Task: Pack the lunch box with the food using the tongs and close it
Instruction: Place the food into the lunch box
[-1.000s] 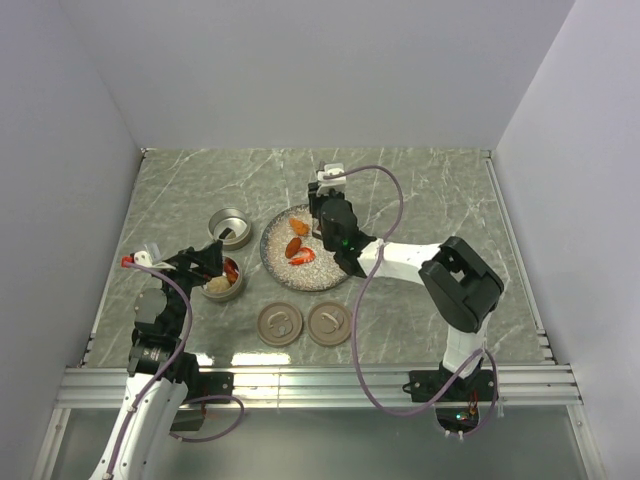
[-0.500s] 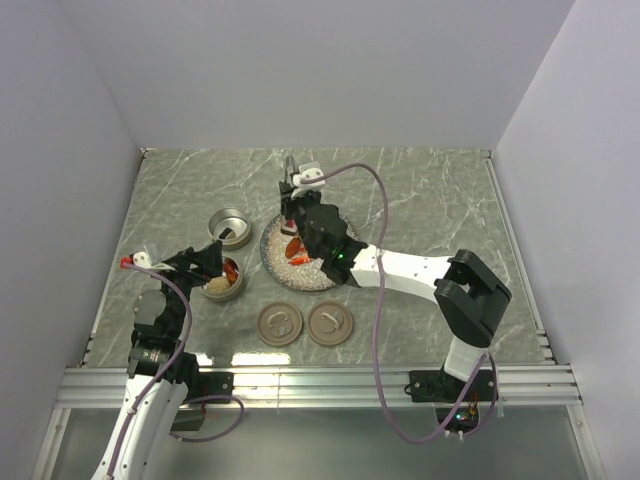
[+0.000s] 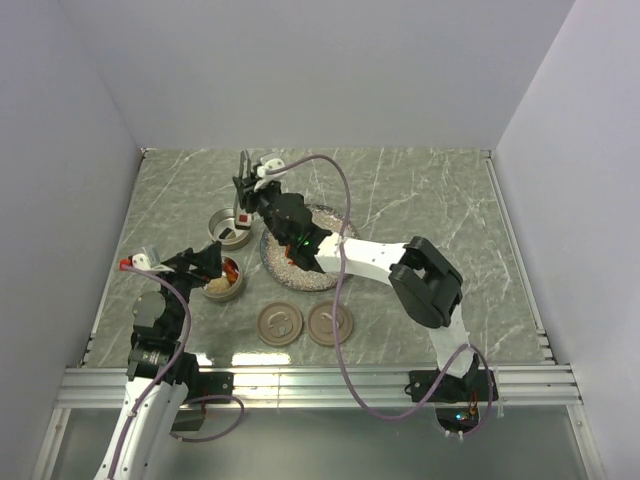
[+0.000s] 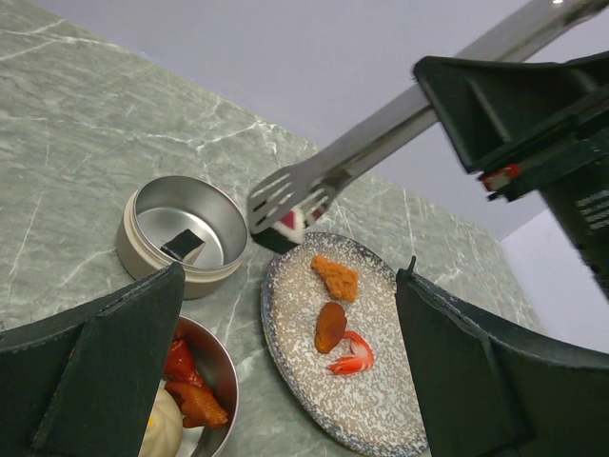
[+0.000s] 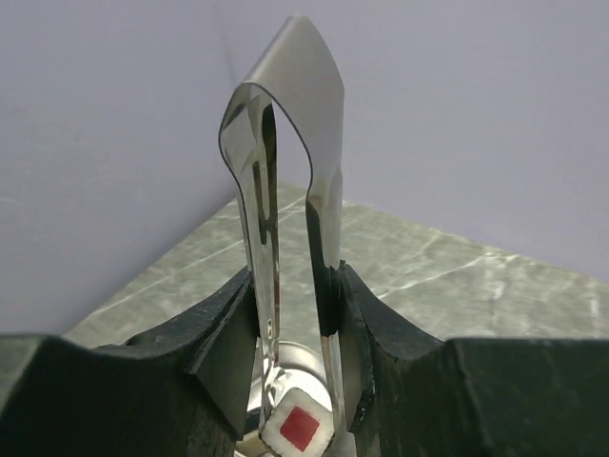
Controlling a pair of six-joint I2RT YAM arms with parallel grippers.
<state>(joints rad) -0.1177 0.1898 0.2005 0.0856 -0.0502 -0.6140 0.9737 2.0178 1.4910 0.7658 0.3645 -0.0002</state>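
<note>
My right gripper (image 5: 297, 297) (image 3: 250, 190) is shut on the metal tongs (image 5: 285, 181) (image 4: 381, 133). The tongs' tips pinch a white square of food with a red centre (image 5: 297, 427) (image 4: 290, 225), hanging over the right rim of the far lunch box tin (image 4: 152, 211) (image 3: 231, 226). That tin has one dark piece (image 4: 181, 246) in it. The speckled plate (image 4: 381, 409) (image 3: 300, 273) carries an orange chunk (image 4: 335, 277), a brown-orange piece (image 4: 330, 326) and a red shrimp (image 4: 352, 355). My left gripper (image 4: 285, 371) (image 3: 208, 262) stands open above the near tin (image 4: 214, 367) (image 3: 222, 284), which contains red pieces and a beige ball (image 4: 164, 428).
Two round brown lids (image 3: 280, 324) (image 3: 328, 323) lie side by side in front of the plate. The right arm stretches across the plate from the right. Grey walls close the table at the left, back and right.
The right arm has swung left from over the plate to the far tin, carrying the white and red piece in the tongs. The left arm has not moved.
</note>
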